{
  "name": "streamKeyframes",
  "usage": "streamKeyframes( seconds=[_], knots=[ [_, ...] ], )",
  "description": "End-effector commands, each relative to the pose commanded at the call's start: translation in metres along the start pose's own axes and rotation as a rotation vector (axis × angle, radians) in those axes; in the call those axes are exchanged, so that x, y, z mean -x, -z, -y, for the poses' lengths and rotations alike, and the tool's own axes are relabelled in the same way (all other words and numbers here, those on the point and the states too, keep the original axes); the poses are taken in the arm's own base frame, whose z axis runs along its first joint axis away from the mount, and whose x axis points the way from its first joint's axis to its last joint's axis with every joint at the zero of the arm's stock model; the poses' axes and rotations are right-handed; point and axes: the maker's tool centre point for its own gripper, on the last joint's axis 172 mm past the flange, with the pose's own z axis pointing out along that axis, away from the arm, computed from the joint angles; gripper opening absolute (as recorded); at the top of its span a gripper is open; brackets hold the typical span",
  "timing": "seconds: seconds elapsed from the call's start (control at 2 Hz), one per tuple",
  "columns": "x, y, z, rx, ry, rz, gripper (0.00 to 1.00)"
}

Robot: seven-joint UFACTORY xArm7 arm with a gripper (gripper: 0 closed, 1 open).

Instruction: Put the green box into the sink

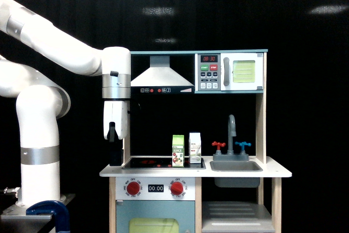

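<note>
Gripper [115,156] above stovetop [163,162] edge — black backdrop [54,15]

Toy kitchen unit [196,174] against a black curtain [305,107].
Curtain fills the whole backdrop behind the unit, faint light glare patches above it. Pale ceiling clutter shows over the curtain's top edge. Metal stand with a blue clamp [49,211] sits beside the unit, at the exterior view's left.
</note>
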Motion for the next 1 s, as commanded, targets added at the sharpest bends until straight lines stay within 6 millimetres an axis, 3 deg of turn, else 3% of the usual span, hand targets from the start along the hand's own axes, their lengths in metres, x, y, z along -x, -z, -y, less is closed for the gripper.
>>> streamKeyframes(
  seconds=[0.5,1.0],
  knots=[
    [0.0000,-0.0020,0.0010,0.000,0.026,0.000,0.00],
    [-0.0030,-0.0010,0.0050,0.008,0.078,-0.018,1.00]
  ],
)
